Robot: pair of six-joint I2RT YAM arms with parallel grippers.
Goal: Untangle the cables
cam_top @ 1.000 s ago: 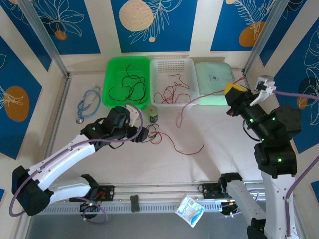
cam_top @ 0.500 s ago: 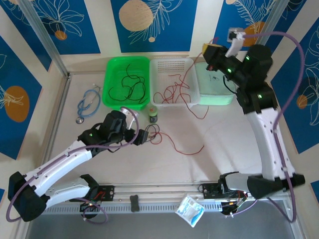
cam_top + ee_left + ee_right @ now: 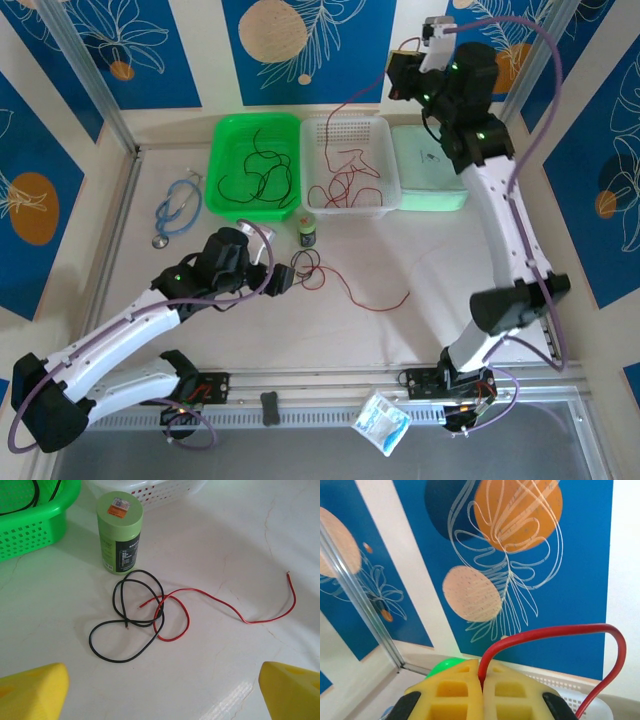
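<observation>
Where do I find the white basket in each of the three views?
Top external: white basket at the back centre.
Left wrist: white basket along the top edge, middle.
Right wrist: white basket in the bottom right corner.
Shared landmark: the green basket next to it.

Black cable [image 3: 120,660] and red cable [image 3: 244,622] lie on a white, faintly veined counter [image 3: 225,540]. Far left is a bright green basket [image 3: 222,125], beside it a white basket [image 3: 345,120]. The wall panels [image 3: 330,60] are blue with orange and cream discs.
</observation>
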